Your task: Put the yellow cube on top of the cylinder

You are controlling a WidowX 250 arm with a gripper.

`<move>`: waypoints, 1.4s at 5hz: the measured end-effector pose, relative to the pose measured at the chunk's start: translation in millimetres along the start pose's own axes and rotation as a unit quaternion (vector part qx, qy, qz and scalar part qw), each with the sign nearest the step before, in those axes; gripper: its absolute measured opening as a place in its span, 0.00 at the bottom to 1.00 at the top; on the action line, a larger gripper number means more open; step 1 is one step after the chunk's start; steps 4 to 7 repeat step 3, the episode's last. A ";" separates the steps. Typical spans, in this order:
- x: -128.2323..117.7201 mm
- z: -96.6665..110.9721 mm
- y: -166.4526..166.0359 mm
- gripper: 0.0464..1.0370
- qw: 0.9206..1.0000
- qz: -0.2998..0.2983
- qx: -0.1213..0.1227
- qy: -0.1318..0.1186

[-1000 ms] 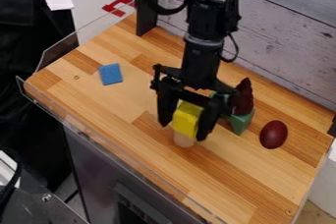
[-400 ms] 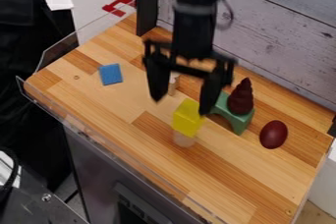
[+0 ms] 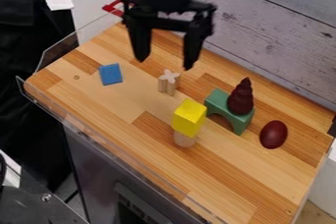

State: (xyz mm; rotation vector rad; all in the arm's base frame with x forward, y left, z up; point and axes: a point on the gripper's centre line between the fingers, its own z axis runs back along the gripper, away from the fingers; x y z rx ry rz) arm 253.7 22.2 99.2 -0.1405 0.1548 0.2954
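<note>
High over the back left of the wooden table hangs the black gripper, its two fingers wide apart with nothing between them. Well below it and a little to the right, the yellow cube rests on top of the pale wooden cylinder. The cylinder stands upright on the table near its middle, its upper part partly hidden by the cube. Gripper and cube are clearly apart.
Behind the cube stands a small wooden cross-shaped piece. To its right are a green arch bearing a dark red spiral cone, and a dark red egg. A blue block lies left.
The gripper was around the yellow cube a second ago. It has let go and moved up and to the left, while the cube has stayed on the cylinder.
</note>
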 end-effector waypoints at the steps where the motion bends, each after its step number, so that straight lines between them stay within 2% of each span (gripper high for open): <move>1: 13.4 -10.0 19.9 0.96 1.000 0.012 0.024 0.004; 2: 17.7 -11.4 28.9 0.96 0.999 -0.006 0.050 -0.005; 3: 15.7 -16.1 27.0 0.96 0.998 -0.023 0.051 -0.002; 7: 15.7 -16.1 27.0 0.96 0.998 -0.023 0.051 -0.002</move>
